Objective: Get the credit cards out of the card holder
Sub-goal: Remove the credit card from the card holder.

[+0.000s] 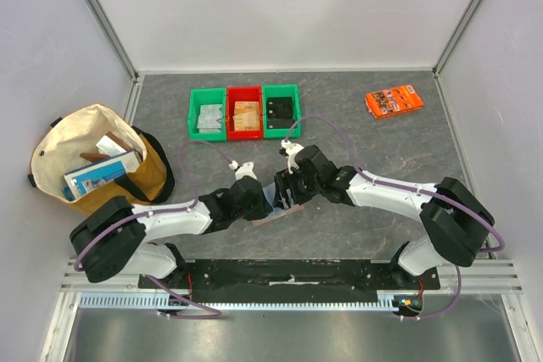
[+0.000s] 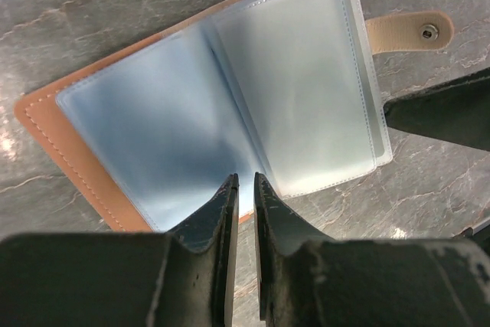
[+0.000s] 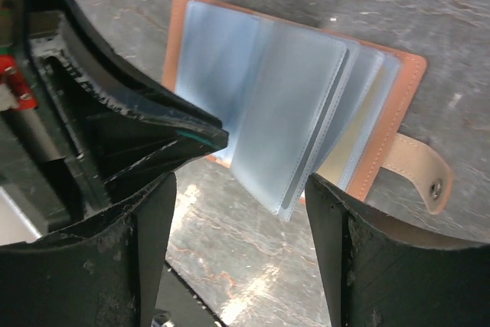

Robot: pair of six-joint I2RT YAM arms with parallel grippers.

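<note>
The table (image 1: pixel 356 125) is grey like stone, with white walls around it. The card holder (image 2: pixel 214 105) lies open and flat between our two claws, near the middle of the table. It is brown outside, with clear bluish pockets (image 2: pixel 298 74) and a tab (image 2: pixel 409 32) with a snap. Our left claw (image 2: pixel 245 181) is closed to a thin slit on its near edge, at the fold. Our right claw (image 3: pixel 241 189) is wide, with some lifted pockets between its fingers. Bare table runs from the holder to the bins (image 1: pixel 244 90), where credit cards (image 1: pixel 247 116) lie.
</note>
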